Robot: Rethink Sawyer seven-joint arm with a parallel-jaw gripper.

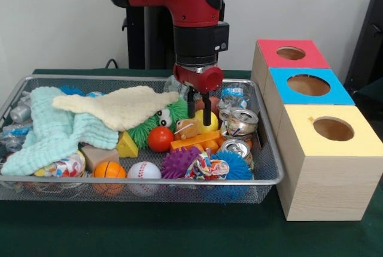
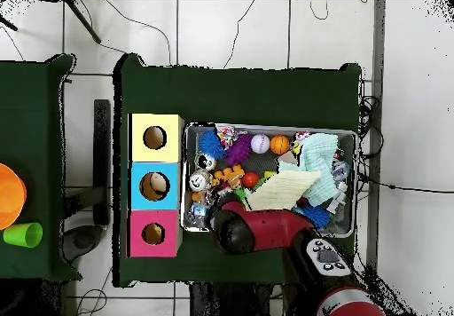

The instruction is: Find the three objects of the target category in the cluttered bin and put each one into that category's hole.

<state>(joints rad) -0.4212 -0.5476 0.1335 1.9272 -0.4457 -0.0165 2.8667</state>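
Bin (image 1: 266, 180) is a wire mesh tray with its long axis running left-right in my front view, sitting just beside the three boxes. It's stuffed: mint cloth (image 1: 51, 131), cream cloth (image 1: 119, 106), orange ball (image 1: 160, 139), baseball (image 1: 144, 171), purple spiky ball (image 1: 178, 162), crushed cans (image 1: 238, 122). Gripper (image 1: 198, 110) hangs over the right part of the pile, fingers spread, pinching nothing. Red box (image 1: 270, 58), blue box (image 1: 281, 89) and yellow box (image 1: 302, 131) each have one round hole on top.
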